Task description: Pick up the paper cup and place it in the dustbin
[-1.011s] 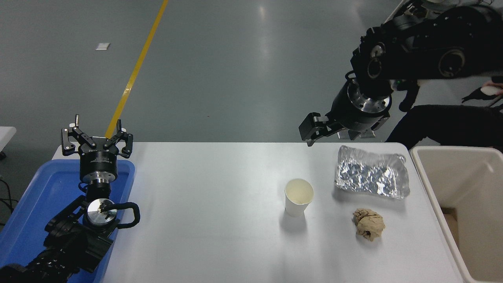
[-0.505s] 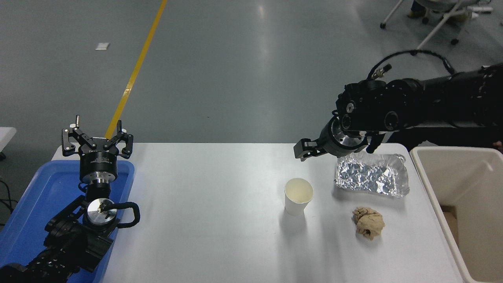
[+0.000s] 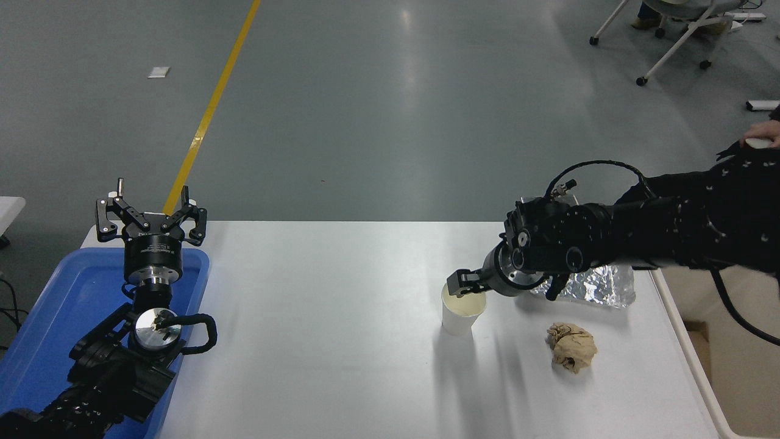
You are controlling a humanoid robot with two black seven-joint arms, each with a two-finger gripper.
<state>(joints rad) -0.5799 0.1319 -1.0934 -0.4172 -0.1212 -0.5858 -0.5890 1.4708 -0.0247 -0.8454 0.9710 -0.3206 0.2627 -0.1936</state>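
Reach step: right gripper is at the paper cup's far rim, right of table centre; can't tell if it's spread. Next: pinch, lift, carry to the dustbin off the right edge.

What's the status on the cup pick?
Right gripper at paper cup rim, grasp unconfirmed. Left gripper parked, open. Cup upright on table. Path clear.

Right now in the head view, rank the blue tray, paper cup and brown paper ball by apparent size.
1. Blue tray, clearly largest, though partly hidden by the parked left arm.
2. and 3. Paper cup and brown paper ball look about alike; the right gripper covers the cup's rim, so I won't rank them.
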